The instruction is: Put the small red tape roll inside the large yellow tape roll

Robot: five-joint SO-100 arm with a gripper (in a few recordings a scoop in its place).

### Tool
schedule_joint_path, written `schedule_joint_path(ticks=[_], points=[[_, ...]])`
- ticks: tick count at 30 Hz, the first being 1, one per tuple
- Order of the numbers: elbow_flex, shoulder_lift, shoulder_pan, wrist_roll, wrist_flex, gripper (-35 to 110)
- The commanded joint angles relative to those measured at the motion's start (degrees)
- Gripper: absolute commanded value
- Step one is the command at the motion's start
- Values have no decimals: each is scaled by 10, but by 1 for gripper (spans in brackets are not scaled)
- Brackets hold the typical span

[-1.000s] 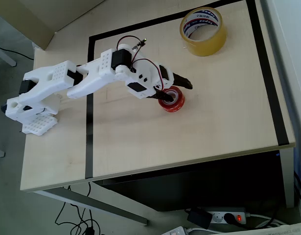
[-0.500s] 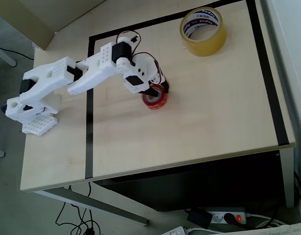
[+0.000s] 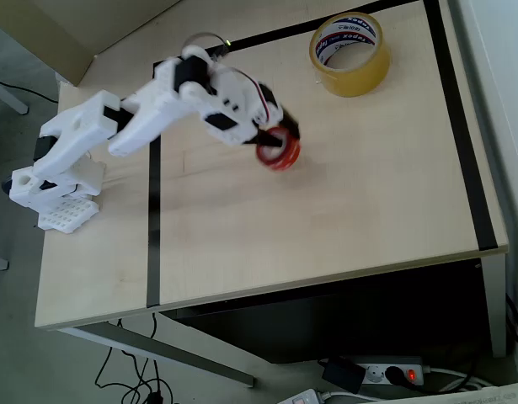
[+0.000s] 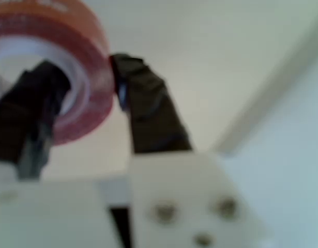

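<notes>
The small red tape roll [image 3: 278,150] hangs lifted above the wooden table, gripped by my gripper [image 3: 275,141]. In the wrist view the red roll [image 4: 94,77] sits at the upper left, one black finger [image 4: 32,119] inside its white core and the other finger [image 4: 146,111] against its outer wall. The gripper [image 4: 89,95] is shut on the roll's wall. The large yellow tape roll [image 3: 349,54] stands flat at the table's far right corner, well up and to the right of the gripper, its printed core open upward.
Black tape lines [image 3: 153,244] mark a rectangle on the table [image 3: 326,219]. The white arm's base [image 3: 52,181] sits at the left edge. A power strip [image 3: 385,372] lies on the floor below the front edge.
The gripper closed on the red roll, dragged it left, then lifted it off the table.
</notes>
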Motion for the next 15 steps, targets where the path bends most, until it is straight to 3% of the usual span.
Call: schedule_joint_path(ticks=[1,15], points=[[-78,123,-7,-10,-90,0],[-16,105,-130,-77,-452,0]])
